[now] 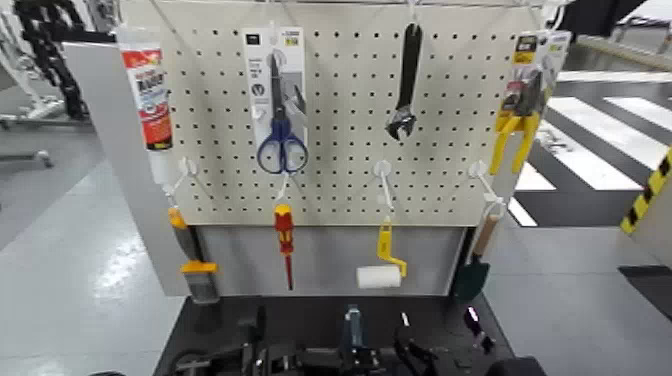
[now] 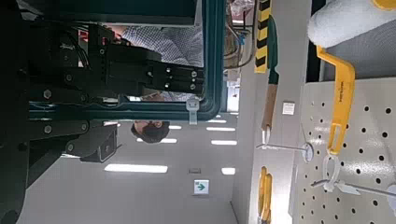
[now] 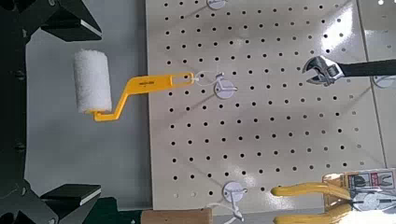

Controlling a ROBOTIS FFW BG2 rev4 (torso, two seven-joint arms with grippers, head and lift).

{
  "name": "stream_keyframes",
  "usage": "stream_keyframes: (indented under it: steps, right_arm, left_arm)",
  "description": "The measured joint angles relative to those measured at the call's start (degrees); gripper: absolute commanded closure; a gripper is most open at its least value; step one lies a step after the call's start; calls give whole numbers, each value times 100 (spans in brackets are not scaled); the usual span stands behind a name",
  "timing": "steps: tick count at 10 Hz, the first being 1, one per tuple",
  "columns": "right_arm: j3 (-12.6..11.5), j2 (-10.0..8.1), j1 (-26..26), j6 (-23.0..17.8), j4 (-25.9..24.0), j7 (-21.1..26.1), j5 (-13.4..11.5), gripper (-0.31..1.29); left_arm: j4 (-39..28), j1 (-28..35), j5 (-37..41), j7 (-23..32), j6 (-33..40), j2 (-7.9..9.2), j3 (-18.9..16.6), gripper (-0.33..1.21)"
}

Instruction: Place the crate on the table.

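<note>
So the crate (image 1: 352, 330) is right at the bottom edge of the head view. You mostly just get its upright blue divider poking up in the middle, with dark bits either side. It's over the near part of the black counter (image 1: 300, 308), roughly centred. I honestly can't tell whether it's resting on the top or just above it. In the left wrist view a teal-looking rim of the crate (image 2: 215, 56) runs right across in front of the camera.

The left pincer (image 1: 250, 345) is low down on the left side of the crate. Up close (image 2: 140, 75) it's all black hardware jammed against that rim, but it's shut. The right pincer (image 1: 415, 350) is low on the other side. In its own view (image 3: 65, 107) the two tips sit wide apart, with the white paint roller and the grey back panel (image 3: 112, 159) between them.

Behind the counter is the beige pegboard (image 1: 340, 120):
- a sealant tube (image 1: 148, 95) on the left edge
- blue-handled scissors (image 1: 281, 120)
- a black wrench (image 1: 405, 85)
- yellow pliers (image 1: 520, 110)
- lower down, a red screwdriver (image 1: 285, 240) and a small white paint roller (image 1: 380, 275) on a yellow handle

The left wrist view also catches a person in a checked shirt (image 2: 163, 37) past the crate rim.
</note>
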State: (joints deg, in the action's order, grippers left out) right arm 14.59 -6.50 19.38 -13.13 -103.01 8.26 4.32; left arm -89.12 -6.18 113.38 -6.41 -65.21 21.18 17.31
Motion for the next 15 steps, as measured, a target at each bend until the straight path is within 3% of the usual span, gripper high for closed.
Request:
stream_keyframes:
  steps: [7, 15]
  right_arm:
    - [7, 0, -16, -28, 32, 0, 11, 15]
    - [18, -2, -39, -168, 113, 0, 42, 14]
  left_arm:
    - [40, -17, 0, 0, -13, 30, -13, 119]
    - [454, -486, -15, 87, -201, 271, 27, 119]
